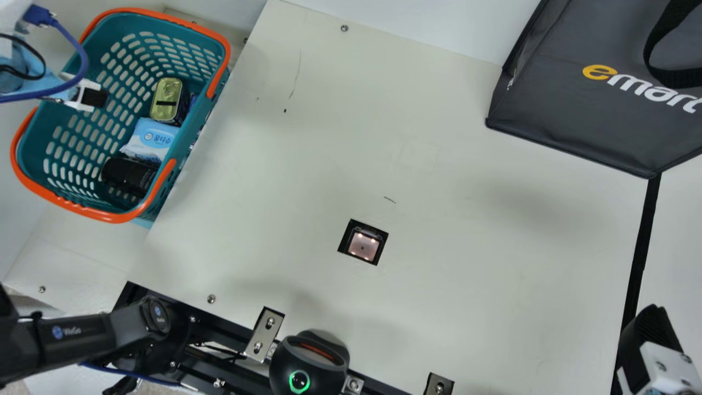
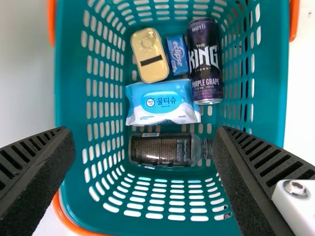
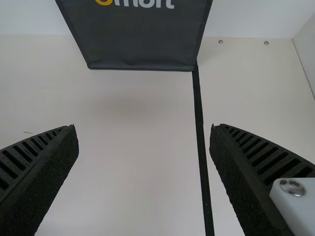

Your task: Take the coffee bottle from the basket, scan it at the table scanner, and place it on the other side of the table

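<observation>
Main view: we look down on a cream surface point(image 1: 466, 219) with a square scanner point(image 1: 363, 245) set into it. At the far left, beside the surface, is a teal basket point(image 1: 127, 11) with an orange rim and handles. The coffee bottle point(image 1: 129, 175), dark and lying on its side, is in the basket's near end, its long axis running across the basket's width. Next to it, farther away, come a pack of wet wipes point(image 1: 151, 137) and a gold tin point(image 1: 166, 101). The left gripper point(image 1: 93, 97) is over the basket on its outer side; the right gripper point(image 1: 650, 329) is at the near right, by a black strip point(image 1: 639, 247). A dark grey bag point(image 1: 570, 109) sits at the far right.

Left wrist view: we see the left gripper point(image 2: 144, 130) with its jaws spread wide and nothing held. The coffee bottle lies flat between and beyond them, its long axis stretching from one jaw toward the other. Its neck points to the basket wall on the table side, the end hidden behind a jaw. A purple can point(image 2: 204, 59) lies crosswise to the bottle's line, beside a small blue pack point(image 2: 177, 54).

Right wrist view: the right gripper point(image 3: 143, 129) has its jaws wide apart and empty, facing the surface, strip and bag.
</observation>
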